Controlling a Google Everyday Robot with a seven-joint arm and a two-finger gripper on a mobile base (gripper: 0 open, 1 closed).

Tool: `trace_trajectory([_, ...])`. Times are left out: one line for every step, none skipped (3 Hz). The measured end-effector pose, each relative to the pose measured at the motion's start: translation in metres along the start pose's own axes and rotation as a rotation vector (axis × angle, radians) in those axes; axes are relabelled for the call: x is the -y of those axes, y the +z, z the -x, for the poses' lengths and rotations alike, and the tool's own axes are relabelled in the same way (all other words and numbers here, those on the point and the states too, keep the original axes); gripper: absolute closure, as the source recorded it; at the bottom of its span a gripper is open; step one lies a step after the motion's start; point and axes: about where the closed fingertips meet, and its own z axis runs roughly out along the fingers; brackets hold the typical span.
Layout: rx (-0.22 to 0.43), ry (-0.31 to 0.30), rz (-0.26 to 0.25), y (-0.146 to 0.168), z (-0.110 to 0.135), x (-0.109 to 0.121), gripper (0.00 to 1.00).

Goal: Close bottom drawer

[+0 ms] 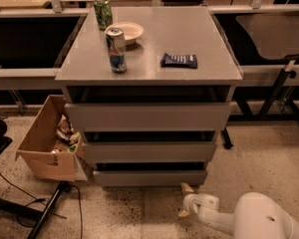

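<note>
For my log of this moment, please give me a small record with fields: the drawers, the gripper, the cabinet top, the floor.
bottom drawer: front looks pushed in, no tray showing, only a dark slit above it
middle drawer: shut
top drawer: shut
gripper: low by the floor, in front of the bottom drawer's right part, fingers apart, holding nothing
cabinet top: green can, bowl, blue can, dark snack packet
floor, left: open cardboard box with clutter inside
</note>
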Motion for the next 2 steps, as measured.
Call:
trace_trajectory([-0.003,-0.001,0.003,-0.001,0.000,0.000,0.47])
trace_trajectory([-0.072,-0.016,0.061,-0.024,0.008,-0.006,0.70])
